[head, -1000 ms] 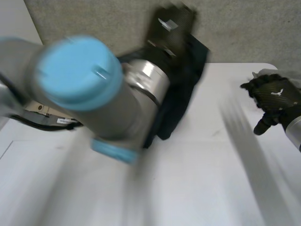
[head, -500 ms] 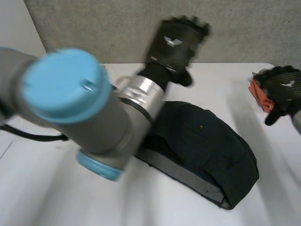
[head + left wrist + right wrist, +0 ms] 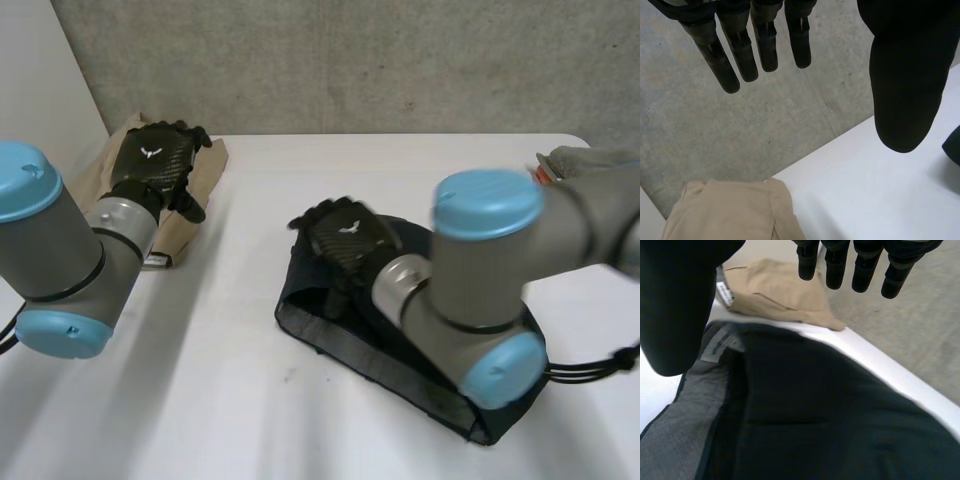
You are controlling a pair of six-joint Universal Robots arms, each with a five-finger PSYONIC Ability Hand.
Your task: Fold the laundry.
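fingers [image 3: 765, 45] straight: left hand [image 3: 150, 165] over tan garment [image 3: 207, 160], right hand [image 3: 345, 240] over dark trousers [image 3: 815, 400], label [image 3: 717, 344] in wrist view

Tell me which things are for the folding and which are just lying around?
For the folding:
- dark trousers, under the right hand
- tan garment, by the left hand

Just lying around:
- grey and orange cloth at the white table's right corner, untouched; it might be laundry too

I work in what looks like a bare lab: my plain white counter [image 3: 300, 420] backs onto rough grey concrete [image 3: 400, 60] along its far edge.
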